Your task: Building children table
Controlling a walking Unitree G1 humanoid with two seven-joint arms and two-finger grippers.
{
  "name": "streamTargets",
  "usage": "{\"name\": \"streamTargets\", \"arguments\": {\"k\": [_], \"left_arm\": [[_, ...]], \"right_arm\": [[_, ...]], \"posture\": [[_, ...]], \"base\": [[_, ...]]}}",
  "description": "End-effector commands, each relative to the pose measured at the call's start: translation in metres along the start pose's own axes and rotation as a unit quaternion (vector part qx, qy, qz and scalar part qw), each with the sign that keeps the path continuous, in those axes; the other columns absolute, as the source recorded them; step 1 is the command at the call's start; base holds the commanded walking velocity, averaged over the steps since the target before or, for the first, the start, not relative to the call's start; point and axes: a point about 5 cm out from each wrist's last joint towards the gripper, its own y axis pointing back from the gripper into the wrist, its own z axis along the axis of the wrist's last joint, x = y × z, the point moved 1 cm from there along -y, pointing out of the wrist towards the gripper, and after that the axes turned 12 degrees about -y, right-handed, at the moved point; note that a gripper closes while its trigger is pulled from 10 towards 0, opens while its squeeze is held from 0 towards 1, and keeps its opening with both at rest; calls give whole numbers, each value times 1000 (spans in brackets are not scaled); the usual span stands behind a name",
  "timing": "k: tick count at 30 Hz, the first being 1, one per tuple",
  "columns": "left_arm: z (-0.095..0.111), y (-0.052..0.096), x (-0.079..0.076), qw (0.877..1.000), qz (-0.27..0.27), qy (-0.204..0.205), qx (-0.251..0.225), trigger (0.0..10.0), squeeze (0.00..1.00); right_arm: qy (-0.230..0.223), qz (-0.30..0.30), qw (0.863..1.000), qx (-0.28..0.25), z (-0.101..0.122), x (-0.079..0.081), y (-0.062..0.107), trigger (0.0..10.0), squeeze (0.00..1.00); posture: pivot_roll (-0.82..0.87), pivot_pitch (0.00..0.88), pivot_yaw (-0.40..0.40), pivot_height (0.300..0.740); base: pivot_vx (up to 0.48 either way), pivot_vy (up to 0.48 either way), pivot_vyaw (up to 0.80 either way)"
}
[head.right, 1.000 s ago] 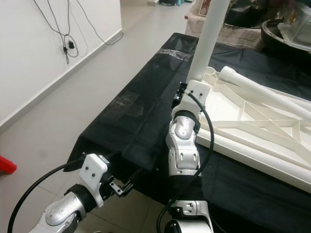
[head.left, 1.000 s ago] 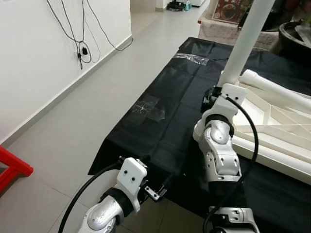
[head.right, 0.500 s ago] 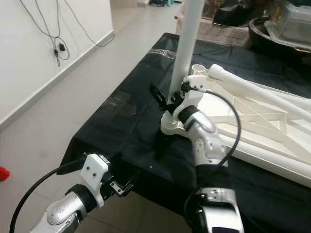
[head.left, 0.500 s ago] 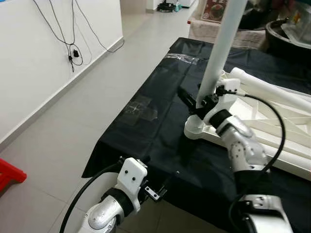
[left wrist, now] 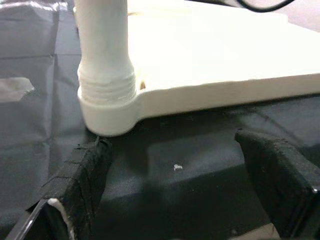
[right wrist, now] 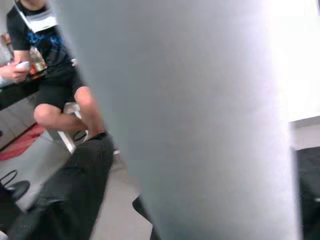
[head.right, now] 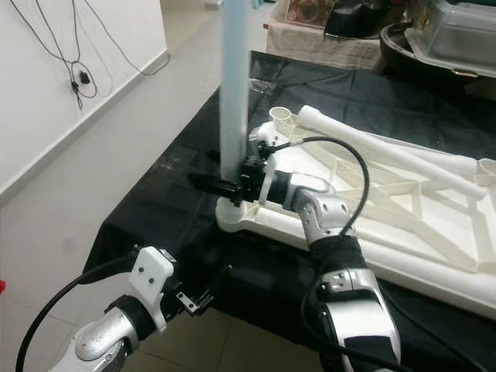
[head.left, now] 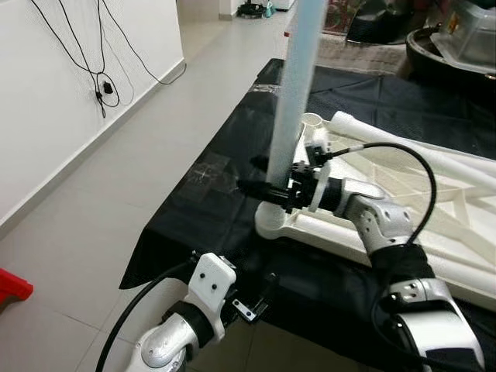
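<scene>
Left eye view | right gripper (head.left: 263, 190) seems clamped on upright table leg (head.left: 291, 101) | left gripper (left wrist: 175, 190) spread, at 8 o'clock of tabletop (head.left: 434, 201)

My head views were evenly bright but somewhat blurred. The white leg (right wrist: 190, 125) filled my right wrist view as a soft blur, with glare washing out one edge.

You have a black plastic sheet (head.left: 232, 155) spread over the table, with clear tape patches (head.left: 203, 173) stuck on it. Pale floor tiles (head.left: 116, 194) run along a white wall (head.left: 46, 116), where black cables (head.left: 101, 74) hang. A red object (head.left: 12, 285) sits at the floor's edge. In the right wrist view, a seated person (right wrist: 50, 75) in dark clothes appears.
</scene>
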Motion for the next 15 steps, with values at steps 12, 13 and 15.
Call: {"name": "streamTargets", "arguments": {"k": [12,13,15], "left_arm": [[6,2,5,999,43,-3,-17,10000,0],[5,2,5,999,44,-3,-16,10000,0],[5,2,5,999,44,-3,-16,10000,0]], "right_arm": [[50,-228,969,-81,-2,-28,8,0,0],[45,-268,956,-110,-1,-30,13,0,0],[45,-268,956,-110,-1,-30,13,0,0]], "posture": [[127,157,-44,740],[123,153,-42,740],[123,153,-42,740]], "base": [[0,0,0],[0,0,0],[0,0,0]]}}
